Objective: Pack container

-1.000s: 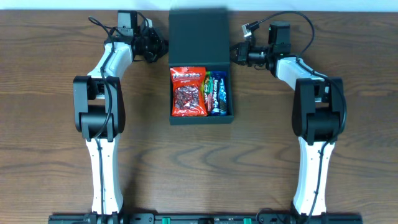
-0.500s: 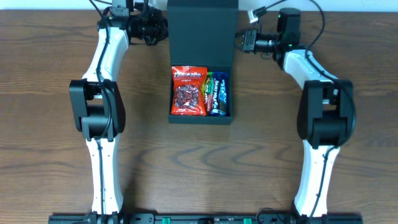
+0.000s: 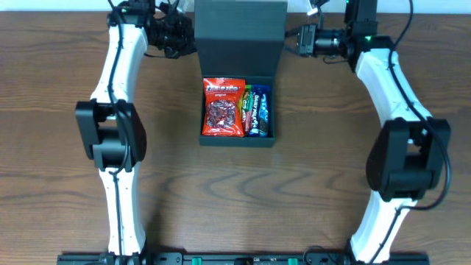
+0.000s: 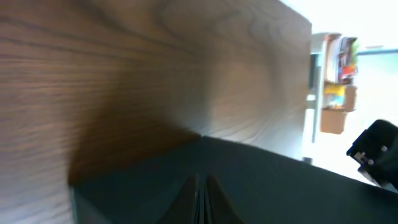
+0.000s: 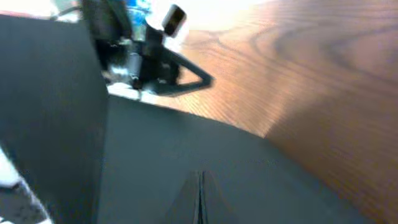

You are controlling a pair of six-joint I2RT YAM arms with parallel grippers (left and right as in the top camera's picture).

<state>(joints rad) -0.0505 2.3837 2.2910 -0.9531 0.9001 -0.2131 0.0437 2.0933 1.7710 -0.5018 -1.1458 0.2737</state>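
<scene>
The dark teal container (image 3: 237, 141) stands in the middle of the table with its hinged lid (image 3: 239, 37) raised at the back. Inside lie a red snack packet (image 3: 223, 108) and green and blue packets (image 3: 256, 110). My left gripper (image 3: 190, 35) is at the lid's left edge and my right gripper (image 3: 289, 38) at its right edge. In the wrist views both the left gripper (image 4: 200, 202) and the right gripper (image 5: 200, 199) are shut, tips lying against the lid (image 4: 267, 180) (image 5: 149, 149). Nothing shows between the jaws.
Brown wooden table (image 3: 59, 147) lies all round the container. Both arms reach to the table's far edge. The left arm's black wrist (image 5: 155, 65) shows beyond the lid in the right wrist view. Shelves with coloured items (image 4: 339, 81) stand past the table edge.
Both grippers have moved towards the far edge of the table and risen, and the lid between them has swung up from lying flat behind the box.
</scene>
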